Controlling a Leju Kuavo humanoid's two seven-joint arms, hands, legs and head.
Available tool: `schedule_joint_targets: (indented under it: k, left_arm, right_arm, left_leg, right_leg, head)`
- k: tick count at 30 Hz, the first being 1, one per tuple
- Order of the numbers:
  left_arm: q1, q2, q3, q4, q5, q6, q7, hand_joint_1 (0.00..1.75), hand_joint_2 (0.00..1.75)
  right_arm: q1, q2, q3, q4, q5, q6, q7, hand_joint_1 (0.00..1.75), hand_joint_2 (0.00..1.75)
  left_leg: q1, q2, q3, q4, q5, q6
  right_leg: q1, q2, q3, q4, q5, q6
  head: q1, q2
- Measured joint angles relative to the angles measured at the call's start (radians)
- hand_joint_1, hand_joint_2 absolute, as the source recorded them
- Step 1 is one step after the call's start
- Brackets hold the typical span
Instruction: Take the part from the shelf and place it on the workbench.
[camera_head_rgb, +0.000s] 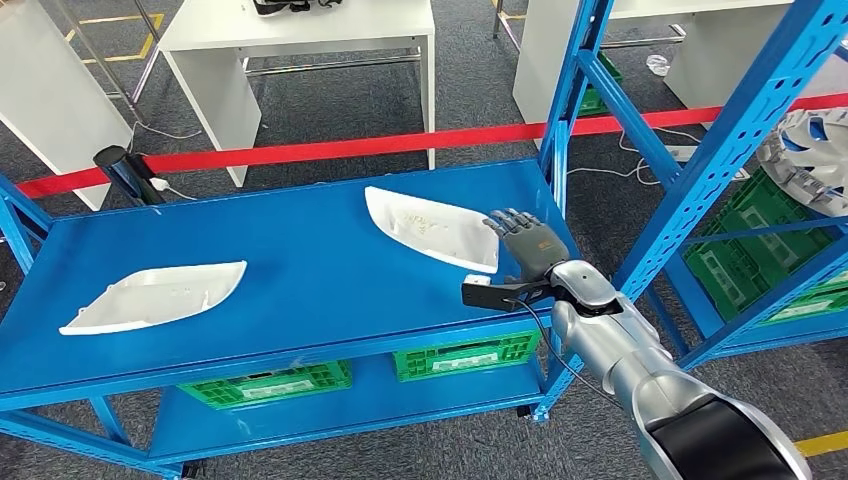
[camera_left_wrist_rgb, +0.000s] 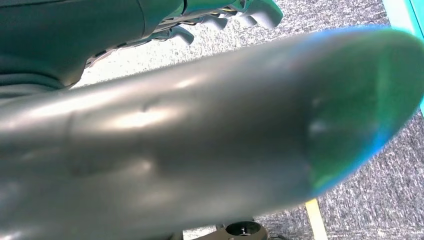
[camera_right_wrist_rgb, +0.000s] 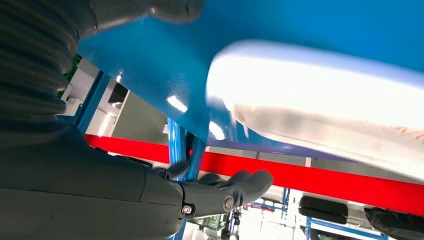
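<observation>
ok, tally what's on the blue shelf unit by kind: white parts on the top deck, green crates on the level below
White parts on the top deck: 2, the left part and the right part beside the right hand
Green crates on the lower level: 2, the left crate and the right crate
Total: 4
</observation>
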Motion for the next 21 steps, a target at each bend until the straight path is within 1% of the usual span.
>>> schedule_joint_targets:
  k: [3,8,12,16,21]
  left_arm:
    - [0.0,-0.001,0.002,0.0,-0.007,0.017,-0.011,0.0,1.75]
    - [-0.001,-0.002,0.002,0.0,-0.019,0.095,-0.062,0.0,1.75]
    - [-0.002,-0.002,0.002,-0.001,-0.018,0.133,-0.097,0.0,1.75]
    - [-0.003,-0.002,0.003,-0.001,-0.017,0.139,-0.117,0.0,1.75]
    - [-0.003,-0.002,0.003,-0.001,-0.017,0.138,-0.12,0.0,1.75]
  right_arm:
    - [0.0,0.0,0.0,0.0,0.0,-0.006,-0.003,0.0,0.0]
    - [-0.001,0.0,0.0,0.0,0.004,-0.034,-0.006,0.0,0.0]
    - [-0.006,0.0,0.0,0.0,0.005,-0.06,-0.006,0.0,0.0]
    - [-0.016,0.0,0.0,0.0,-0.005,-0.091,-0.001,0.0,0.0]
    - [-0.02,0.0,0.0,-0.002,-0.01,-0.095,0.0,0.0,0.0]
  left_leg:
    - [0.0,0.0,0.0,0.0,0.0,0.0]
    - [0.0,0.0,0.0,0.0,0.0,0.0]
    - [0.0,0.0,0.0,0.0,0.0,0.0]
    - [0.0,0.0,0.0,0.0,0.0,0.0]
    - [0.0,0.0,0.0,0.0,0.0,0.0]
  right_leg:
    - [0.0,0.0,0.0,0.0,0.0,0.0]
    - [0.0,0.0,0.0,0.0,0.0,0.0]
    - [0.0,0.0,0.0,0.0,0.0,0.0]
    - [0.0,0.0,0.0,0.0,0.0,0.0]
    - [0.0,0.0,0.0,0.0,0.0,0.0]
  head:
    - [0.0,0.0]
    - [0.0,0.0]
    - [0.0,0.0]
    - [0.0,0.0]
    - [0.0,0.0]
